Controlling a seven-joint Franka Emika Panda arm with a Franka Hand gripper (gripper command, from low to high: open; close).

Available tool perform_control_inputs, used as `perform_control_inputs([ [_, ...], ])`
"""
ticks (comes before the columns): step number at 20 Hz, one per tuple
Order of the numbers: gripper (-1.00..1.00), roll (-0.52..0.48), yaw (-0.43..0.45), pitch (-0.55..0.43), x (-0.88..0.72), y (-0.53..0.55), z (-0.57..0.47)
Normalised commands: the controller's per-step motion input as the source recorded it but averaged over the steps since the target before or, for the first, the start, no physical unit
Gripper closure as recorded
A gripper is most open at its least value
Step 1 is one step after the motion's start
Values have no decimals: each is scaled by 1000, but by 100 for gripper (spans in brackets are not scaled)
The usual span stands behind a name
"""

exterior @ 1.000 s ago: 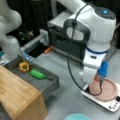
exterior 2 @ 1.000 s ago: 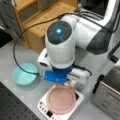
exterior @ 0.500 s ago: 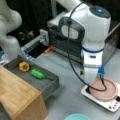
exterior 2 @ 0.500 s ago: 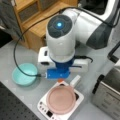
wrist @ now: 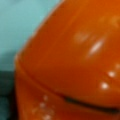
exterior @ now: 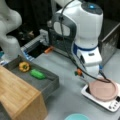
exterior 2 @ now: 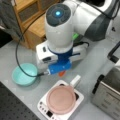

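Wrist view fills with a glossy orange rounded object point(wrist: 75, 62) right at the tool, whose state I cannot tell, while a round pink plate point(exterior 2: 61, 99) on a white scale point(exterior 2: 45, 108) sits just beside it.

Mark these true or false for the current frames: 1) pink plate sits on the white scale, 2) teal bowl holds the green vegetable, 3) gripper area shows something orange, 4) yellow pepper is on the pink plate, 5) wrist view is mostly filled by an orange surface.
1) True. The pink plate rests on the white scale.
2) False. The teal bowl looks empty; the green vegetable lies in the grey tray.
3) True. An orange object shows at the gripper, beside the plate.
4) False. The yellow pepper lies in the grey tray next to the green vegetable.
5) True. An orange surface fills most of the wrist view.
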Motion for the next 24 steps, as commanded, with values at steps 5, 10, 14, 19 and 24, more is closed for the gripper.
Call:
perform_control_inputs([
  [5,100,195,242,-76,-622,-174,-19],
  [10,100,213,202,-82,-620,-162,17],
  [14,100,220,169,-121,-601,-161,49],
  [19,100,216,267,-171,-483,-188,-12],
  [24,100,196,311,-236,-312,-198,-81],
])
